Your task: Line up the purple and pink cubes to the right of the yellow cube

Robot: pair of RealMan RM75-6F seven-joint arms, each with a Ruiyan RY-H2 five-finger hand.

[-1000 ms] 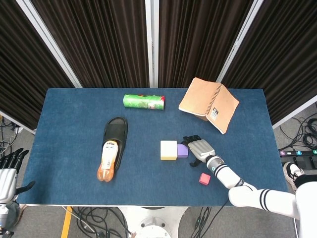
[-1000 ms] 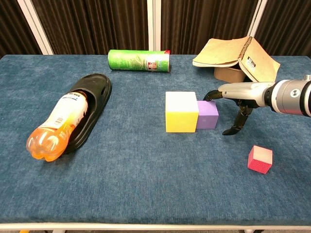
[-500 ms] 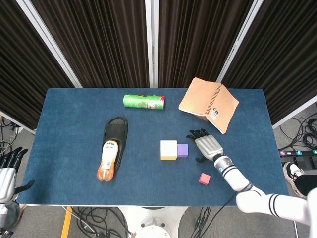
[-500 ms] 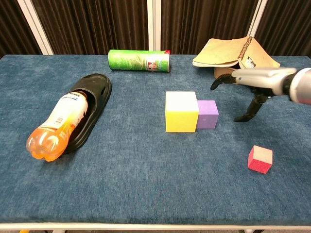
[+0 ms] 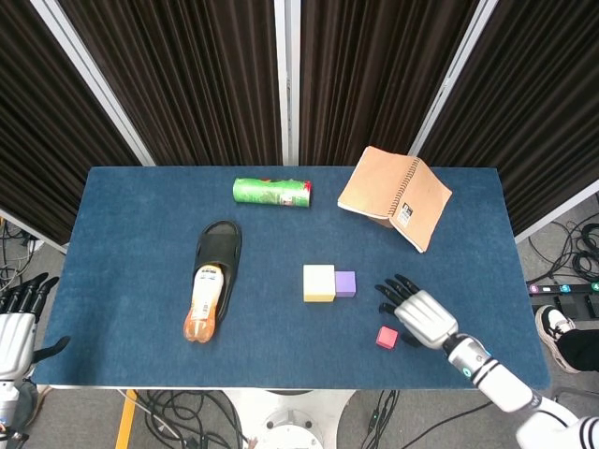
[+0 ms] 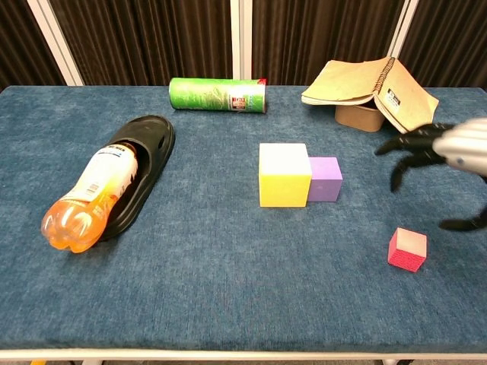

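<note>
My right hand (image 5: pixel 419 316) hovers over the near right part of the blue table (image 5: pixel 131 271), its fingers spread wide and holding nothing. In the chest view it shows at the right edge (image 6: pixel 445 148), fingertips pointing left and down, above and to the right of the pink cube (image 6: pixel 407 249). That pink cube (image 5: pixel 387 338) lies alone near the front edge, just beside my right hand and well apart from the other two cubes. The yellow cube (image 5: pixel 318 282) sits near the middle of the table, and the smaller purple cube (image 5: pixel 345 283) stands touching its right side. My left hand (image 5: pixel 17 323) hangs off the table at the far left, fingers apart, empty. On the left half a black slipper (image 5: pixel 219 245) lies with an orange bottle (image 5: pixel 206 304) resting in it. A green can (image 5: pixel 271 192) lies on its side toward the far edge, and an open brown notebook (image 5: pixel 395 196) rests tent-like over a small tub (image 6: pixel 358 115) at the far right.
</note>
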